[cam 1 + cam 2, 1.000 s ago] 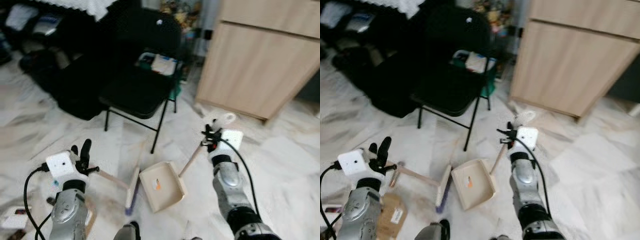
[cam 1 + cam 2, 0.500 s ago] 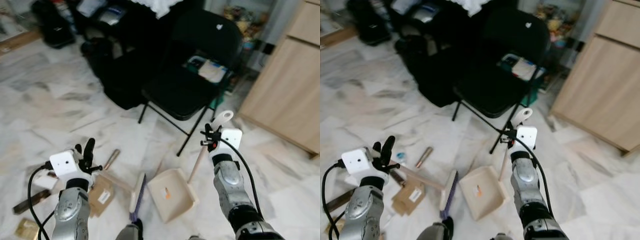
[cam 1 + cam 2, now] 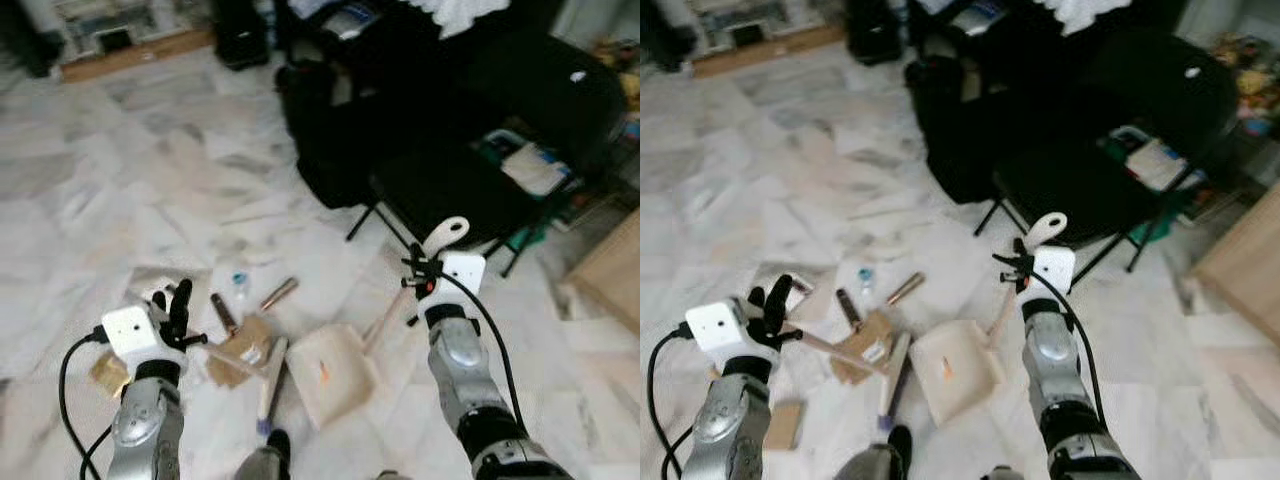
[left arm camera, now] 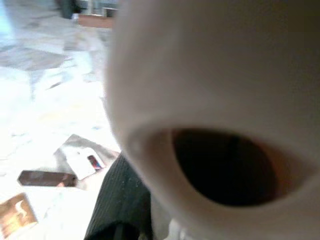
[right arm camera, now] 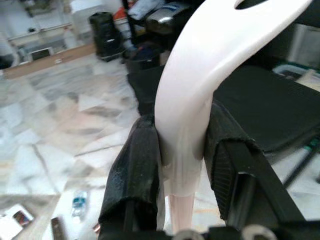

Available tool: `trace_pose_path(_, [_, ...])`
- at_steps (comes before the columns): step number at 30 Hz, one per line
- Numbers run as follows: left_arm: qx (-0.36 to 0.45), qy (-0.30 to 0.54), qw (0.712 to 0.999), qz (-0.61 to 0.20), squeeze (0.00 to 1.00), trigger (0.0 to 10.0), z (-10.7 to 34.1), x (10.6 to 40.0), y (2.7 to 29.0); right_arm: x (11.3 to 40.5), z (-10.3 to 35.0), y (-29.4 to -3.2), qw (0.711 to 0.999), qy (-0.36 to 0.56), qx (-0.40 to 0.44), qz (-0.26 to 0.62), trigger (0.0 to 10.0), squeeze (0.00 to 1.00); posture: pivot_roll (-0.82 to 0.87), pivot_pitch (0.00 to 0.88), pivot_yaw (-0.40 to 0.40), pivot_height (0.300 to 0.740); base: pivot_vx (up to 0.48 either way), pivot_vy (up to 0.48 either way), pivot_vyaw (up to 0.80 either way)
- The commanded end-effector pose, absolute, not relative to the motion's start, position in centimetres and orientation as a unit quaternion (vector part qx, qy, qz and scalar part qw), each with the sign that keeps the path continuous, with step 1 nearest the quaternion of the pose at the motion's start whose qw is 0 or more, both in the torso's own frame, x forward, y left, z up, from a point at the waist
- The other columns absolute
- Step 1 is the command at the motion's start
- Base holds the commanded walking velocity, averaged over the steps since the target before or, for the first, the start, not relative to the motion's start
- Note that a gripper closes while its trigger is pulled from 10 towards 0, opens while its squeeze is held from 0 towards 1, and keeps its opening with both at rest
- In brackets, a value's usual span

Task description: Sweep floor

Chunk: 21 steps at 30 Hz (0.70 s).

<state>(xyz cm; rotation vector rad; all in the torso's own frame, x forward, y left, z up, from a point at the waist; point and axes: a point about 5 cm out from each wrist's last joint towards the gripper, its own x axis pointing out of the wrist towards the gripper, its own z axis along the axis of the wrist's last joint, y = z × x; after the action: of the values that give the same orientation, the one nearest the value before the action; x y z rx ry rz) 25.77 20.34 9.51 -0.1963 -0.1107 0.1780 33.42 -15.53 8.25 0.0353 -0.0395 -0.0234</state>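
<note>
Right wrist view: right gripper (image 5: 182, 150) clamped on dustpan handle (image 5: 200, 75), both black fingers (image 5: 132, 170) pressed flat vs. the white plastic just under the hanging loop. From head cam, dustpan (image 3: 332, 372) sits on marble floor (image 3: 120, 180) betw. the two arms, pan mouth facing the broom, handle rising up to the right gripper.

Left gripper (image 3: 178, 312) up near top end of broom (image 3: 267, 372); wooden stick runs down from it to the brush head lying just beside dustpan's left edge. Left wrist view blocked by the handle's rounded end close to lens, so looks gripped, but can't tell finger closure for sure.

Litter to sweep, near brush head: cardboard scraps (image 3: 240, 350), small plastic bottle (image 3: 238, 285), brown stick-like bit (image 3: 279, 293), paper scrap (image 4: 82, 160). Black folding chair (image 3: 480, 190) close behind, legs near dustpan handle.

Handling, as judgement:
- Dustpan: light, stiff plastic, prob. smooth/slippery; grip high on handle gives reach but pan lip may lift or skate on marble, so needs downward press.
- Broom: light, long lever; hold near top means weak control of head, lower grip wd be steadier.
- Cardboard flat & light, may slide past lip; bottle will roll.
</note>
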Motion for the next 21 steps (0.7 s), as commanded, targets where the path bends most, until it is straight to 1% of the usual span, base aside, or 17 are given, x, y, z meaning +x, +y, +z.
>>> trace_pose_path(1, [-0.101, -0.064, 0.989, 0.086, 0.00, 10.0, 9.83, 25.52, 20.48, 33.67, 8.81, -15.03, 0.999, -0.033, 0.018, -0.004, 10.0, 0.00, -0.01, 0.172, -0.024, 0.740, 0.000, 0.000, 0.80])
trace_pose_path(6, [-0.103, -0.063, 0.989, 0.082, 0.00, 10.0, 9.75, 25.44, 20.31, 33.61, 8.75, -15.04, 0.999, -0.033, 0.018, -0.003, 10.0, 0.00, -0.01, 0.158, -0.024, 0.740, 0.000, 0.000, 0.69])
trace_pose_path(14, [-0.103, -0.060, 0.990, 0.077, 0.00, 10.0, 9.66, 25.34, 20.16, 33.51, 8.54, -15.19, 0.999, -0.030, 0.022, -0.005, 10.0, 0.00, -0.01, 0.150, -0.021, 0.740, 0.000, 0.000, 0.00])
trace_pose_path(19, [-0.119, -0.057, 0.988, 0.078, 0.00, 10.0, 9.61, 25.40, 20.12, 33.63, 8.62, -15.13, 0.999, -0.029, 0.023, -0.005, 10.0, 0.00, -0.01, 0.170, -0.022, 0.740, 0.000, 0.000, 0.00])
trace_pose_path(21, [-0.118, -0.054, 0.988, 0.080, 0.00, 10.0, 9.54, 25.40, 20.18, 33.68, 8.63, -15.13, 0.999, -0.028, 0.023, -0.006, 10.0, 0.00, -0.01, 0.177, -0.024, 0.740, 0.000, 0.296, 0.00])
